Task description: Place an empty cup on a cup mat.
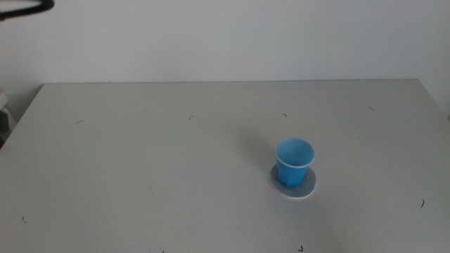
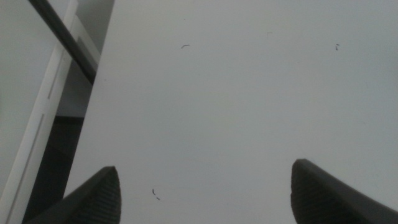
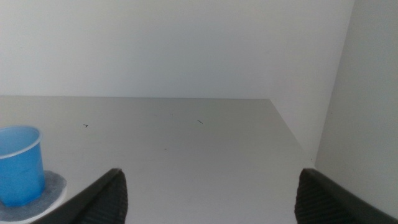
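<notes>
A small bright blue cup (image 1: 294, 161) stands upright on the round grey cup mat (image 1: 304, 188) on the table's right half in the middle view. Its inside looks empty. The cup (image 3: 20, 163) and the mat (image 3: 55, 186) also show in the right wrist view, off to one side of my right gripper (image 3: 208, 202). That gripper is open and empty, clear of the cup. My left gripper (image 2: 205, 196) is open and empty over bare table near the table's edge. Only a dark bit of one arm shows in the middle view.
The grey table (image 1: 140, 161) has a few small dark marks. A white wall runs behind its far edge. The table's edge and a white frame (image 2: 43, 106) show in the left wrist view.
</notes>
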Available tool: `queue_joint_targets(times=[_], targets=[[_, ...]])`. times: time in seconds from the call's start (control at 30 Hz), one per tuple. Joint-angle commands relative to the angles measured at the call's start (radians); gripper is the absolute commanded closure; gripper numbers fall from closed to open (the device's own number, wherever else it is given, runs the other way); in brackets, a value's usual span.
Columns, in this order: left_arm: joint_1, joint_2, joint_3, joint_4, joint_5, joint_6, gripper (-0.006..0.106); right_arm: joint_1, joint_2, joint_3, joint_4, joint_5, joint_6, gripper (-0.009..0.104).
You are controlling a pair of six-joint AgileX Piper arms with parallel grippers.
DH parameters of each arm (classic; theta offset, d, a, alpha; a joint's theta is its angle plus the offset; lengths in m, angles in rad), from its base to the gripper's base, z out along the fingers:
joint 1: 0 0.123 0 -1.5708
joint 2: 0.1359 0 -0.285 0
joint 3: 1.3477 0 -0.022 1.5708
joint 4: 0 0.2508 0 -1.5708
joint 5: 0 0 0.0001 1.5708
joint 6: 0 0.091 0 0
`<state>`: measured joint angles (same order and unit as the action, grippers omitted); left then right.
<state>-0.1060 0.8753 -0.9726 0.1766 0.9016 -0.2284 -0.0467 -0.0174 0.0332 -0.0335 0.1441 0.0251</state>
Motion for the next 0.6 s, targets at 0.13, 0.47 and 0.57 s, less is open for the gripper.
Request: queue_joint_targets(times=[0.13, 0.47, 0.57], targets=[[0.088, -0.254, 0.271, -0.025, -0.317, 0.009, -0.004, 0.001, -0.019, -0.012, -0.009, -0.078, -0.008, 0.001], [0.087, -0.6, 0.684, 0.052, -0.622, 0.022, -0.004, 0.001, -0.019, -0.012, -0.009, -0.078, -0.008, 0.001], [0.087, -0.684, 0.791, 0.055, -0.709, 0.017, -0.004, 0.001, -0.019, -0.012, -0.009, -0.078, -0.008, 0.001]])
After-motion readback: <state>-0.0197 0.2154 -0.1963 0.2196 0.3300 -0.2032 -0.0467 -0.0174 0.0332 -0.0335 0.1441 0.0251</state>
